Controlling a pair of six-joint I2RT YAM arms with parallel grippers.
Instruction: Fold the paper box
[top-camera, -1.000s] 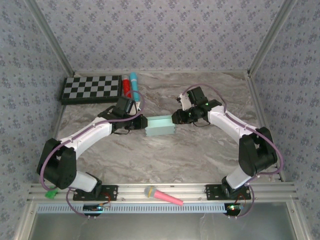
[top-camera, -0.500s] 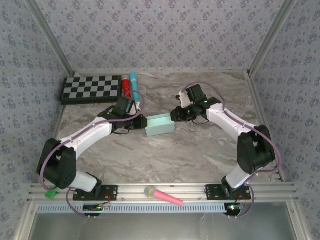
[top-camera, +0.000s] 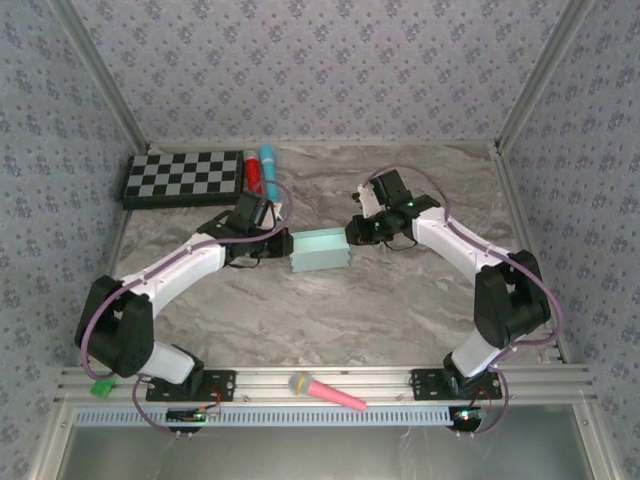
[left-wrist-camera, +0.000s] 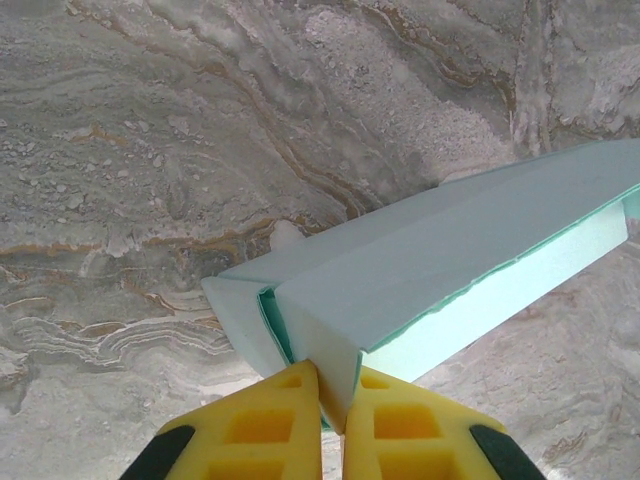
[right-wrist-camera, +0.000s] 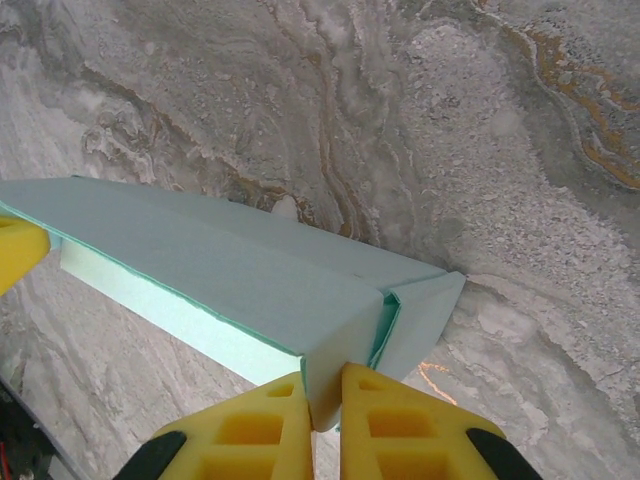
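While paper box (top-camera: 320, 250) lies at frame centre, long axis running left-right, left claw (left-wrist-camera: 331, 390) pinches left-end edge, right claw (right-wrist-camera: 322, 392) pinches right-end edge; arms equally near.

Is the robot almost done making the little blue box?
Nearly, it seems. Done: the paper box already stands as a long box shape on the table, with its sides folded up. In hand: the left gripper and the right gripper each pinch one end of it. Left: a gap along one long edge shows the bright inside, so the top probably needs closing down.
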